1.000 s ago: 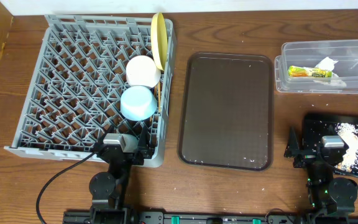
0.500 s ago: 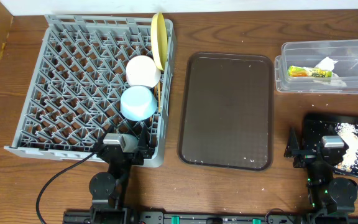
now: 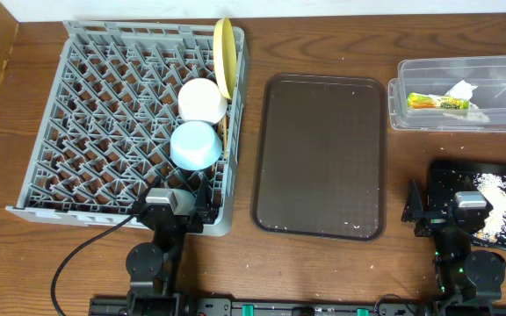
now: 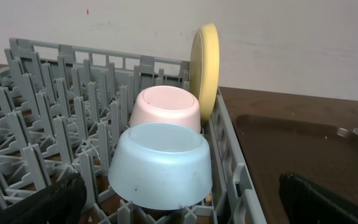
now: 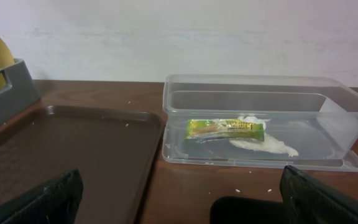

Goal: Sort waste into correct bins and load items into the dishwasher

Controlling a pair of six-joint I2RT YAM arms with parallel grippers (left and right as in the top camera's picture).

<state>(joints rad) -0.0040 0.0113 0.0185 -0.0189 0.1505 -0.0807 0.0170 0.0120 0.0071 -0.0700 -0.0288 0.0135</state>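
Three bowls in the grey dish rack [image 3: 104,114], are they?

Yes, a pale one at the near right corner, then a white bowl [image 3: 201,99] and a light blue bowl [image 3: 194,145], both upside down and touching, by the rack's right wall. The yellow plate [image 3: 224,57] stands on edge just behind them.

And the rubbish?

The snack wrapper [image 3: 437,103] and tissue [image 3: 460,89] lie side by side in the clear tub [image 3: 402,70] at the bench's [image 3: 323,263] far right. Pale crumbs [image 3: 495,206] sit in the black bin [image 3: 446,180] nearer us. The brown tray [image 3: 323,158] lies between rack and bins.

What about the arms?

The left end effector [image 3: 176,200] sits at the rack's near edge, fingers spread wide, gripping nothing. The right end effector [image 3: 451,204] is over the black bin's left end, likewise spread.
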